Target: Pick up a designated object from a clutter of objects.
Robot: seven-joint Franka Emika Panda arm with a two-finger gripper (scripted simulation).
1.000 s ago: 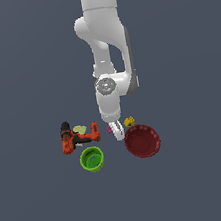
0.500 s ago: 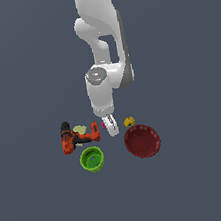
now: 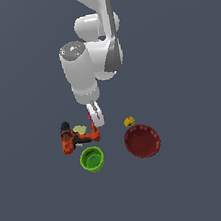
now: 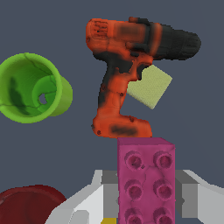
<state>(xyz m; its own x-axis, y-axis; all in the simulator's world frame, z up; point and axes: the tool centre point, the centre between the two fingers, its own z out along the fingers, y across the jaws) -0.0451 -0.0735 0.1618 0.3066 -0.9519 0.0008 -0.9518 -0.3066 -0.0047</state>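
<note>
Counter (image 3: 204,178) plain dark grey; end effector (image 4: 146,197) grips pink brick (image 4: 146,175) above drill (image 4: 127,65), cup (image 4: 30,89), bowl (image 4: 30,203).

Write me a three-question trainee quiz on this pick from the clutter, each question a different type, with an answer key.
1. True or false: the hand has its fingers on either side of the pink brick.
2. Multiple choice: in the exterior view, which item lies farthest toward the exterior view's right? A) green cup B) power drill C) red bowl
3. Fill in: the pale yellowish block lies right beside the ______.

Key: 1 true; 2 C; 3 power drill
</note>
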